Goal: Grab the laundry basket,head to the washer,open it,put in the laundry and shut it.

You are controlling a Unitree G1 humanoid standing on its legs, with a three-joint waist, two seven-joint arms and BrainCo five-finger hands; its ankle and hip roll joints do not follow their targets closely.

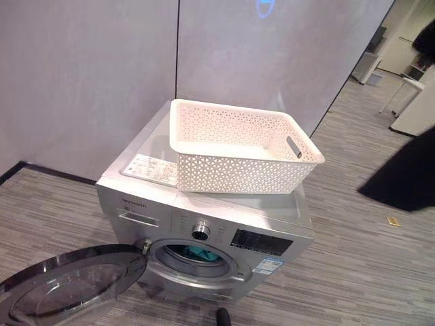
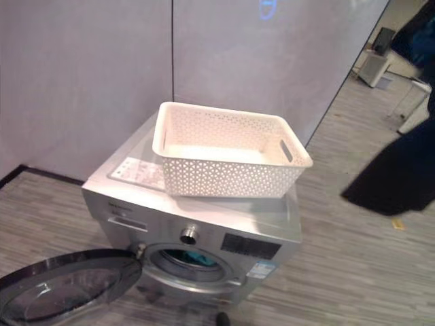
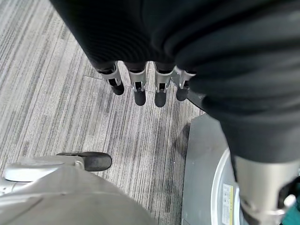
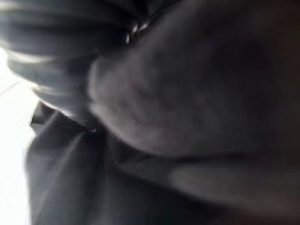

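A white perforated laundry basket [image 1: 238, 163] stands empty on top of the silver front-loading washer [image 1: 275, 207]. The washer's round door [image 1: 68, 285] is swung wide open to the left, low over the floor. Teal laundry [image 1: 204, 256] lies inside the drum behind the opening. In the left wrist view my left hand [image 3: 136, 89] hangs over the striped floor beside the washer, its fingers straight and holding nothing. My right hand [image 4: 56, 51] shows as its dark ribbed cover pressed close to something dark.
A printed leaflet [image 1: 146, 166] lies on the washer's top, left of the basket. Grey wall panels [image 1: 88, 75] rise right behind the machine. A large dark shape [image 1: 408, 170] hangs over the floor at the right, with white furniture [image 1: 414, 102] beyond it.
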